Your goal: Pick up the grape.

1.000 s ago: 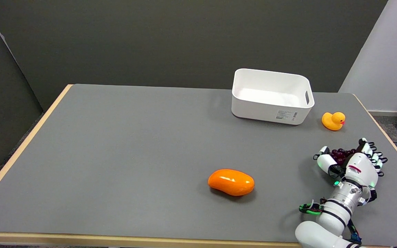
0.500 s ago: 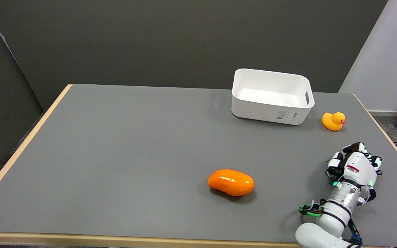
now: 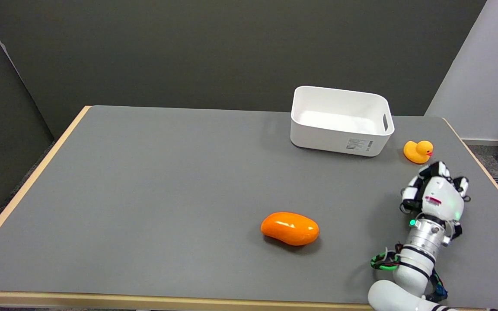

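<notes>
My right hand (image 3: 434, 193) sits at the lower right of the frame, seen from its back, with the white arm (image 3: 409, 268) rising to it from the bottom edge. Its fingers (image 3: 412, 192) are curled inward and drawn together under the palm. The grape is hidden from this camera: no part of it shows past the hand, so I cannot tell whether the fingers are clamped on it or closed on nothing, nor exactly where it lies beyond being out of sight in the region the hand covers. Whether the hand touches the counter (image 3: 167, 185) or is clear of it I cannot tell from this angle either.

Just above the hand in the frame, near the right edge of the counter, stands a yellow rubber duck (image 3: 418, 151), close to the fingertips but apart from them. To the upper left of the duck sits a white bin (image 3: 339, 138) with a handle slot in its right wall and a label on its near wall. An orange mango (image 3: 290, 228) lies on the grey surface at lower centre, well apart from the hand and to its left. A green light glows at the wrist (image 3: 413, 223), and green and black cabling loops beside the forearm.
</notes>
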